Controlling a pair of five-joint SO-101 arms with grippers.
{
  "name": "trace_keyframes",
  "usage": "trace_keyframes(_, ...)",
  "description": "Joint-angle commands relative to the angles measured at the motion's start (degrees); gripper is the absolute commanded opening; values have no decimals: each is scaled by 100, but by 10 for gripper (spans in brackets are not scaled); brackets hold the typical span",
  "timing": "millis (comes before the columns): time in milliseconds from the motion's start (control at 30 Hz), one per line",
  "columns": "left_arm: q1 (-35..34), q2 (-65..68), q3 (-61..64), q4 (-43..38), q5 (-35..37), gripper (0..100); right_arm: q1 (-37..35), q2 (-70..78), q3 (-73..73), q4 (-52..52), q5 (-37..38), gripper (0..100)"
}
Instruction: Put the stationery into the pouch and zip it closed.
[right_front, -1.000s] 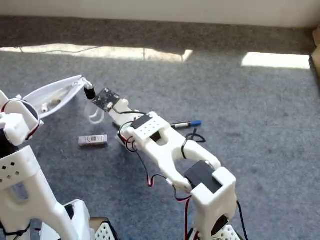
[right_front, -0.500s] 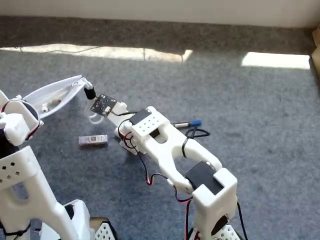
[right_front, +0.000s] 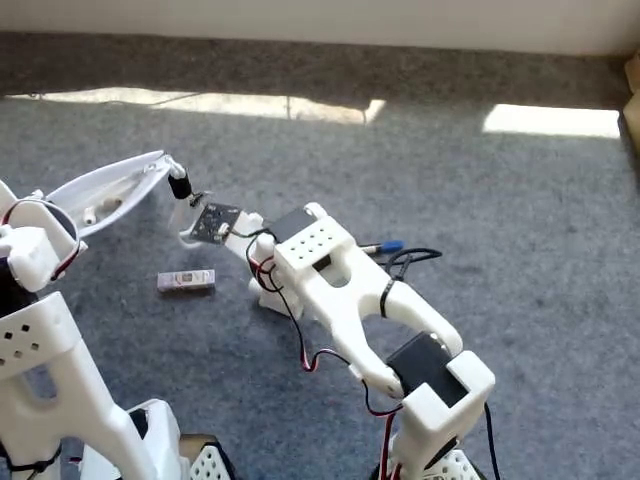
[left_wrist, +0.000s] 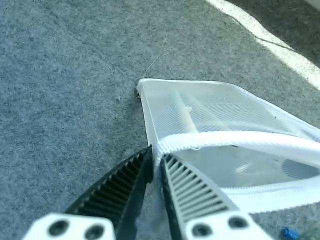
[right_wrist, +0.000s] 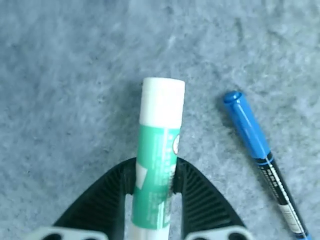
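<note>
The left hand (left_wrist: 156, 161) is nearly shut, its two ribbed jaws pinching the white rim of the pouch (left_wrist: 225, 120) at one end of its mouth. The pouch is of white mesh and its mouth gapes open; through the mesh a pale stick-shaped thing (left_wrist: 185, 114) shows inside. From the high view the pouch (right_front: 105, 190) lies at the left of the grey, carpet-like desk (right_front: 500, 200), its pointed end turned toward the middle. The right hand (right_wrist: 154, 169) is narrowed around a glue stick (right_wrist: 160, 120) with a green and white body and a white cap, gripped low on the body so that the capped end stands out past the jaws, above the desk. Just beside it, not touching, a blue pen (right_wrist: 252, 137) lies flat on the desk. From above, the right arm (right_front: 340, 290) stretches across the middle of the desk, its wrist close to the pouch's pointed end; the blue pen (right_front: 385, 245) lies behind the arm, partly hidden by it. A small rectangular item (right_front: 186, 281) rests on the desk between the two arms, near the pouch and apart from it.
</note>
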Motion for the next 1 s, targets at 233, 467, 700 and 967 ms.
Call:
trace_keyframes(233, -75, 31, -22, -105, 44, 7, -57, -418, -251, 48, 88, 131)
trace_keyframes(467, -75, 31, -22, -105, 44, 7, -295, -409, -251, -127, -316, 134)
trace_keyframes(700, -75, 31, 22, -114, 44, 7, -312, -409, 523, -1376, -316, 134)
trace_keyframes(967, -75, 31, 40, -123, 44, 7, -479, -400, 796, -1727, -308, 131)
